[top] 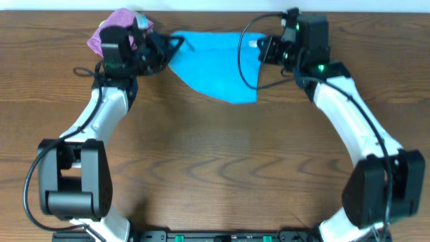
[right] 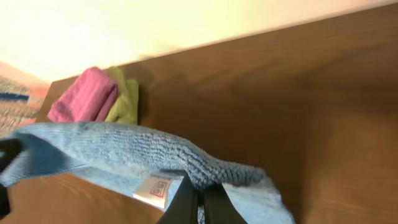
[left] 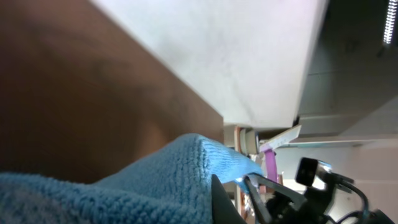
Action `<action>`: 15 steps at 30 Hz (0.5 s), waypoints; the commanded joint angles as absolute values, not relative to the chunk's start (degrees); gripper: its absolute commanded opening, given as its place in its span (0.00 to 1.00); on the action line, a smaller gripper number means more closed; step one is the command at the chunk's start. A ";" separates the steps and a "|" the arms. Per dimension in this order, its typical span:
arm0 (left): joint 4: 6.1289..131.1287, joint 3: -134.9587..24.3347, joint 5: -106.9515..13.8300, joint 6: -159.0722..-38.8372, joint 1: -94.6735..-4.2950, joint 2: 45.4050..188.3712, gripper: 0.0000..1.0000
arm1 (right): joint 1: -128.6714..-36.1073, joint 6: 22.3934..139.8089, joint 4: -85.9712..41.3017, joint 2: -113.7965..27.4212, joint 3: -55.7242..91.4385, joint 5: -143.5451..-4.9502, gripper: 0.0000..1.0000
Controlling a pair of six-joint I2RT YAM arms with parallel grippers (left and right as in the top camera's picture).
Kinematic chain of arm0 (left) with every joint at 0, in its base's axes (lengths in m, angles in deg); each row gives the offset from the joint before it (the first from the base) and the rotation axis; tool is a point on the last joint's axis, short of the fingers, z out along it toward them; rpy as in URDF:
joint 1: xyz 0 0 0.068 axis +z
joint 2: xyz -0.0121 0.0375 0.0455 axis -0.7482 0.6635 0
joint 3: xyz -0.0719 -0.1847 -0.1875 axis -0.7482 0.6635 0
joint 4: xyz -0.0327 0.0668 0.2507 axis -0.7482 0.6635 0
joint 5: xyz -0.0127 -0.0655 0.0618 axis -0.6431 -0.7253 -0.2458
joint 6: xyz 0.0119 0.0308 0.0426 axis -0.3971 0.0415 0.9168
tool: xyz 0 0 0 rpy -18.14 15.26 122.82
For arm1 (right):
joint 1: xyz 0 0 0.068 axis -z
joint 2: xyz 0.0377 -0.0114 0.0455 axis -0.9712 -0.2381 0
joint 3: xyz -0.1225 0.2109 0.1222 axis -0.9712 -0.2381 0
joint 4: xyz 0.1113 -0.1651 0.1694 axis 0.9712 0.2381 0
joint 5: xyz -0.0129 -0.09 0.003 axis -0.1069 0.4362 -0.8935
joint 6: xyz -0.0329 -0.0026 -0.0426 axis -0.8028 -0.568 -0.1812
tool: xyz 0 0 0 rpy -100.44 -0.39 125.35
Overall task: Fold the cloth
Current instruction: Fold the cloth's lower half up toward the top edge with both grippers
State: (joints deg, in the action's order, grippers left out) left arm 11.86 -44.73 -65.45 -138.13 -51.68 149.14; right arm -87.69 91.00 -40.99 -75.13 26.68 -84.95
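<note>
The sky-blue cloth [top: 213, 60] hangs stretched between my two grippers above the far part of the table, its lower edge sagging to a point at the front right. My left gripper [top: 166, 47] is shut on its left corner; in the left wrist view the cloth [left: 124, 186] fills the lower left beside one dark finger [left: 222, 202]. My right gripper [top: 263, 48] is shut on its right corner. In the right wrist view the fingers [right: 200, 198] pinch the cloth [right: 124, 149] next to its white label [right: 155, 186].
A purple folded cloth [top: 115, 30] and a yellow-green folded cloth under it lie at the far left, behind my left arm; both show in the right wrist view [right: 87, 96]. The wooden table [top: 215, 161] ends at a pale wall close behind the cloth.
</note>
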 commanded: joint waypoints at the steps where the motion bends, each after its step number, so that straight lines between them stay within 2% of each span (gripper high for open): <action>1: 11.90 -50.31 -64.29 -137.96 -51.86 151.65 0.06 | -86.73 87.35 -39.04 -77.01 33.69 -84.40 0.02; 7: 18.06 -52.54 -71.94 -133.35 -51.35 151.72 0.06 | -86.16 80.88 -26.08 -76.97 41.74 -83.92 0.02; 15: 43.99 -52.54 -79.48 -116.01 -51.33 151.72 0.06 | -86.33 77.21 -3.26 -76.77 42.22 -80.01 0.01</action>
